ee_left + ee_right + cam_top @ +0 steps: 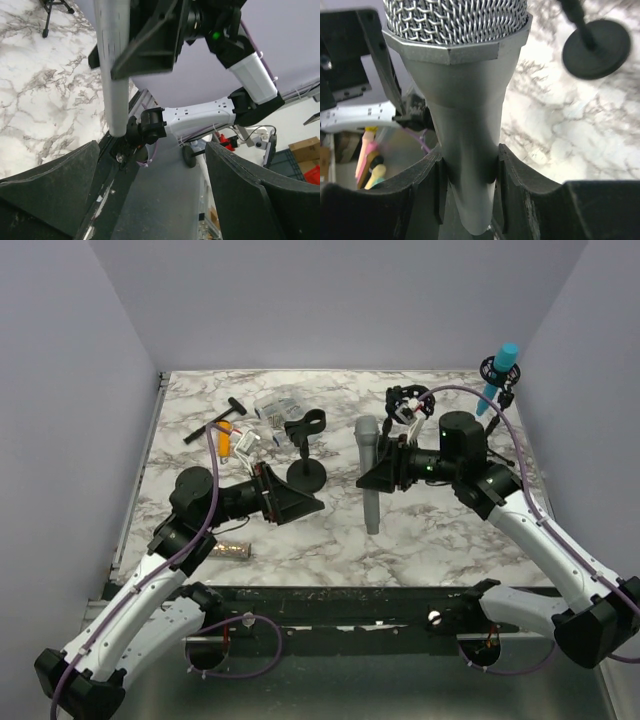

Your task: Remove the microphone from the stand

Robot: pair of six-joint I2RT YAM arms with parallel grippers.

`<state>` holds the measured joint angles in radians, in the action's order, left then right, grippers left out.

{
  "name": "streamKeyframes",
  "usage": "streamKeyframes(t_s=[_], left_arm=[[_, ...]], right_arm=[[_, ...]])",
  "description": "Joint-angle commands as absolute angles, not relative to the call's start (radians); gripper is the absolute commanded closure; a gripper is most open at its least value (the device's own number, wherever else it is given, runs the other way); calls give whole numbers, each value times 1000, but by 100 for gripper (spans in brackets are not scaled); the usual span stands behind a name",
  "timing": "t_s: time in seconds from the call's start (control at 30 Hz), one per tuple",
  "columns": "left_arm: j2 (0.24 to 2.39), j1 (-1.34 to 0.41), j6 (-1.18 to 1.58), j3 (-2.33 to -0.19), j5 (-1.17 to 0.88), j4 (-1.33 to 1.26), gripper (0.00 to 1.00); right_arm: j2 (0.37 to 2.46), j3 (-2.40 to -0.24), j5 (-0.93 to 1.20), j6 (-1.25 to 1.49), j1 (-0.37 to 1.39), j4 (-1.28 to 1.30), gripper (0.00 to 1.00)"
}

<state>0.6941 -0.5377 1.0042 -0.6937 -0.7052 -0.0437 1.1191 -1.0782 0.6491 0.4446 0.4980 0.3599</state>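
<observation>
Left hand (302, 503) gapes wide, held high; right hand (368, 480) is clamped tight, reaching leftward.

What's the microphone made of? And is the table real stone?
The microphone is probably metal: a matte silver-grey body and a shiny woven wire-mesh head. The table looks like white marble with grey veins, but it could be a printed surface; the pictures can't tell.

Bright even light, soft faint shadows on the table (330, 530), no glare, overhead view sharp, wrist-view foregrounds slightly blurred

stand (307, 478) mid-table, clutter (262, 425) behind, tabletop (430, 540) open nearside
</observation>
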Motion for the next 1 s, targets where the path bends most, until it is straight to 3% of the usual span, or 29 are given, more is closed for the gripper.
streamKeyframes(t_s=[0.0,0.23,0.43,0.7,0.97], left_arm=[[761,-582,1045,-751,-616,-54,12],[860,-686,1046,-774,-540,-90,10],[936,-725,1058,-786,-530,-160,17],[985,-730,1051,-782,-488,-171,35],[1029,-735,1078,-805,-502,-209,38]], right_arm=[[1061,-986,749,506,557,221,90],[1022,-893,725,573,630,141,90],[1016,-877,719,573,672,140,90],[1002,-863,714,575,697,136,90],[998,-850,711,580,712,136,90]])
